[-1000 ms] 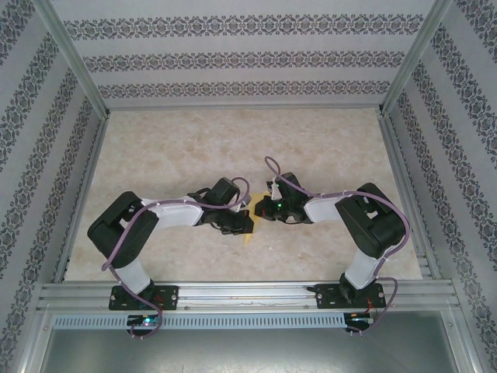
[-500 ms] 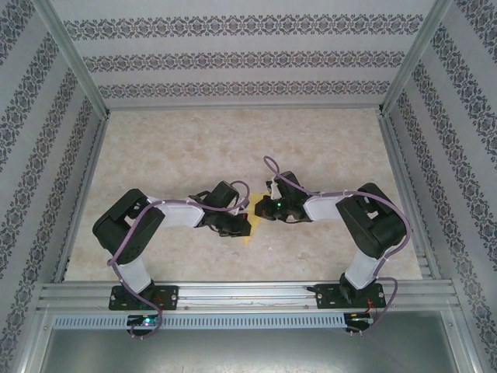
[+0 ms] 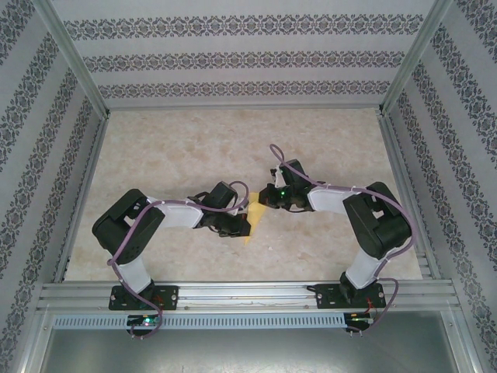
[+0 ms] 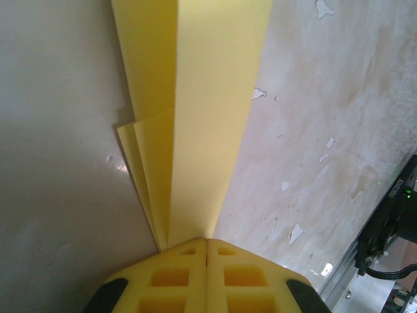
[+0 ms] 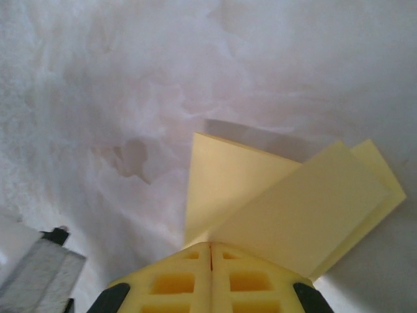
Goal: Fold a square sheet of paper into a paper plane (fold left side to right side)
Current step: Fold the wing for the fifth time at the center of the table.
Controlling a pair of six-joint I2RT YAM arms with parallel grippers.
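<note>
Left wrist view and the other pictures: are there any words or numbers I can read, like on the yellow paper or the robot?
No text here can be read.
Tiny white print on the black part at the right edge of the left wrist view: too small to read.
Yellow paper: plain, no writing.
Wallpaper: a repeating ornament, no letters.

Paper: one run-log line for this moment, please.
paper: folded in layers, on table | left gripper: shut, tips at paper | right gripper: shut, tips at paper
</note>
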